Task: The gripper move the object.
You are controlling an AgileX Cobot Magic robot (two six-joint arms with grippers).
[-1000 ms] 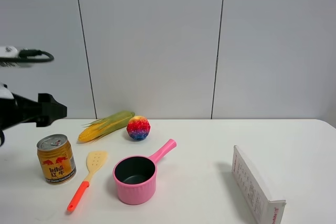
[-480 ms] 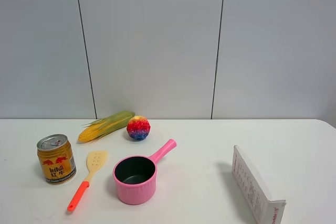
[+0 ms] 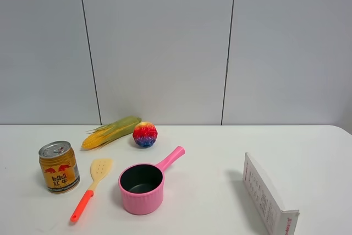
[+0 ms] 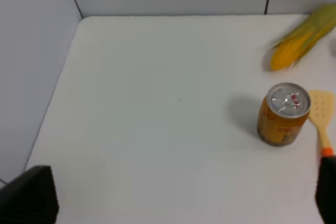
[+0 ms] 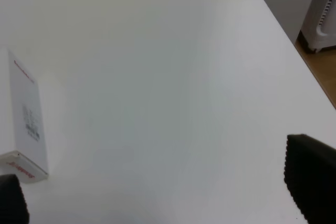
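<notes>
The gold drink can [image 3: 58, 166] with a silver top and red bulls logo stands upright on the white table [image 3: 220, 152] at the front left. It also shows in the left wrist view [image 4: 283, 114]. Neither arm shows in the exterior high view. In the left wrist view my left gripper [image 4: 181, 195] is open and empty, its black fingertips [image 4: 29, 195] wide apart, well back from the can. In the right wrist view my right gripper [image 5: 160, 192] is open and empty over bare table, far from the can.
A yellow spatula with an orange handle [image 3: 91, 188] lies right beside the can. A pink saucepan [image 3: 144, 185], an ear of corn [image 3: 111, 131] and a multicoloured ball [image 3: 144, 134] are nearby. A white box [image 3: 267, 193] stands at the front right, also seen in the right wrist view [image 5: 23, 114].
One second ago the left arm reached into the exterior high view at the left edge above the can. It has since drawn back out of that view. The can has not moved.
</notes>
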